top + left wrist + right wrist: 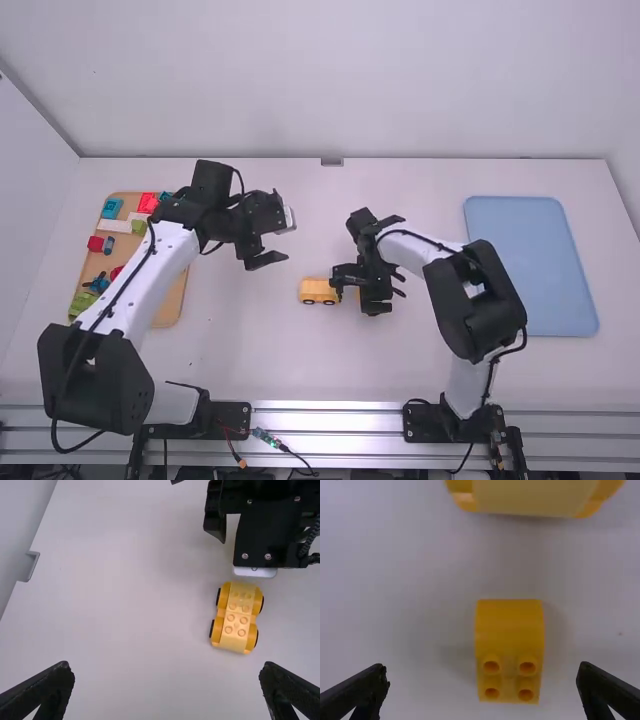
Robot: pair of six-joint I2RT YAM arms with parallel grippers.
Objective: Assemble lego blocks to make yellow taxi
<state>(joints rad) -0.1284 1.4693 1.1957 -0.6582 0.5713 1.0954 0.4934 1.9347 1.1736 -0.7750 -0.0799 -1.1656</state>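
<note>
Over the table left of centre, my left gripper (270, 232) stands open; in the left wrist view its fingers of the left gripper (166, 675) are wide apart with nothing between them. A yellow wheeled car base (320, 291) rests on the table between the arms; the left wrist view shows studs on top of the car base (235, 617). My right gripper (369, 290) is low, just right of the base. In the right wrist view the open right gripper (483, 677) has a yellow curved block (509, 650) with studs between its spread fingers.
A wooden tray (170, 300) of colourful blocks lies at the left, partly behind the left arm. A blue tray (530, 265) lies at the right. The right arm's dark body (270, 535) is beside the car base.
</note>
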